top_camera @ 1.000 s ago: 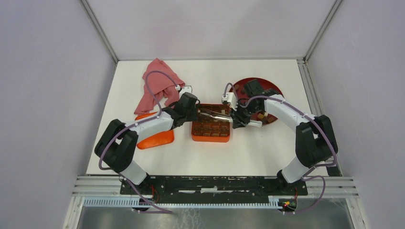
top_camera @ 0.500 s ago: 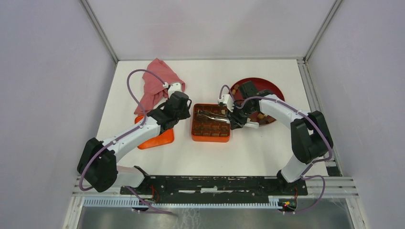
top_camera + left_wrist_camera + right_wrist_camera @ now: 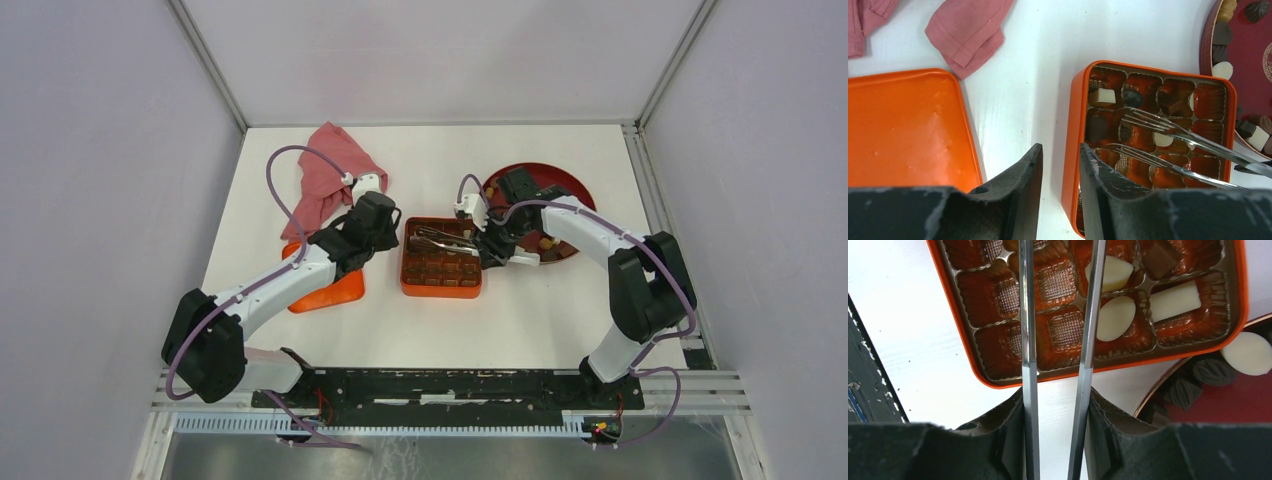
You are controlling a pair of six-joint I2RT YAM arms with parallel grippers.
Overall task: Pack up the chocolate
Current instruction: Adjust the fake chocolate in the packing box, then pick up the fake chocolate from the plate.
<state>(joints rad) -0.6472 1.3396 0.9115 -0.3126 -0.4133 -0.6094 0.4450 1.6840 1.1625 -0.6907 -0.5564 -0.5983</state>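
The orange box [image 3: 441, 290] lies mid-table, with several chocolate pieces [image 3: 1115, 317], cream and brown, in its cells. More chocolate [image 3: 1248, 352] lies on the dark red plate [image 3: 560, 180] to its right. My right gripper [image 3: 497, 247] [image 3: 1055, 395] is partly open around metal tongs [image 3: 1028, 340]. Their two arms reach spread over the box [image 3: 1243, 285], and I see nothing between the tips [image 3: 1128, 115]. My left gripper [image 3: 395, 240] [image 3: 1060, 147] is open left of the box, both fingers higher than its wall [image 3: 1070, 150].
The orange lid [image 3: 330, 290] [image 3: 903, 130] lies left of the box, under my left forearm. Behind it a pink cloth [image 3: 325, 175] [image 3: 968, 30] is bunched up. White enclosure walls rise on three sides.
My left arm swung its elbow out to the left, and its gripper rose and shifted a little left, away from the box's wall. The tongs' arms have spread slightly over the box.
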